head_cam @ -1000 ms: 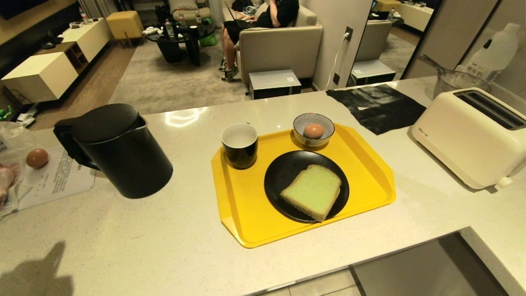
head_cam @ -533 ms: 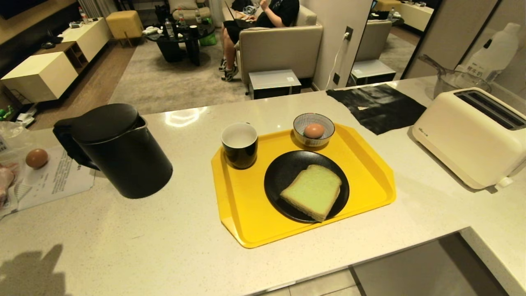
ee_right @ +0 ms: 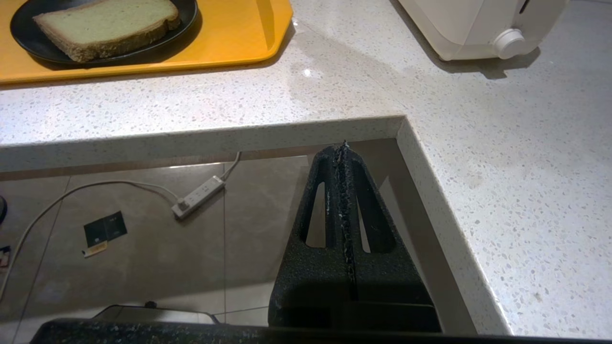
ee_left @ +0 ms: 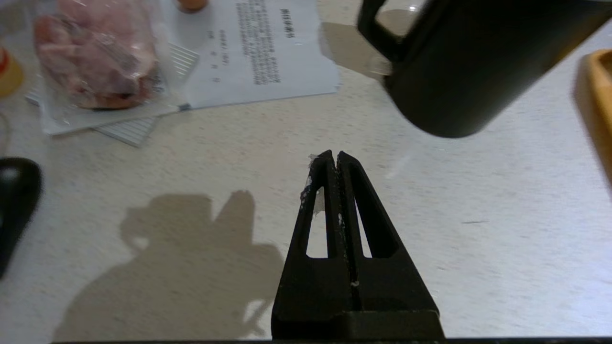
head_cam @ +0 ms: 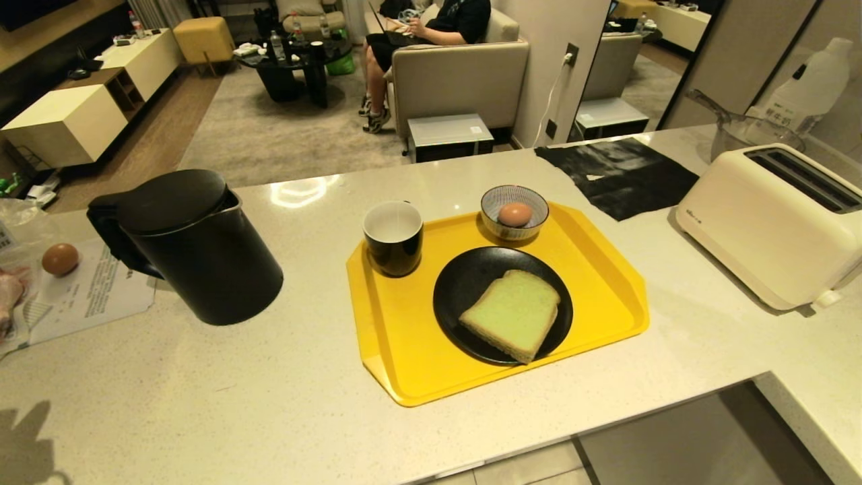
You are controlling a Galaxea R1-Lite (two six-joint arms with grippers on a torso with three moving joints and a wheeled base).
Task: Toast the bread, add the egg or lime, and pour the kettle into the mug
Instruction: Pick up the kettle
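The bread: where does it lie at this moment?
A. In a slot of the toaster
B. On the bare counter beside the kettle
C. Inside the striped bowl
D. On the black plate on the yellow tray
D: the bread lies flat on the black plate, which stands on the yellow tray.

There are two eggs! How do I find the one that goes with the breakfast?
Look for the big yellow tray in the middle of the counter. At its far edge, behind the black plate with the green bread, sits a little striped bowl. That egg lies inside the bowl; the other egg lies on paper beyond the kettle.
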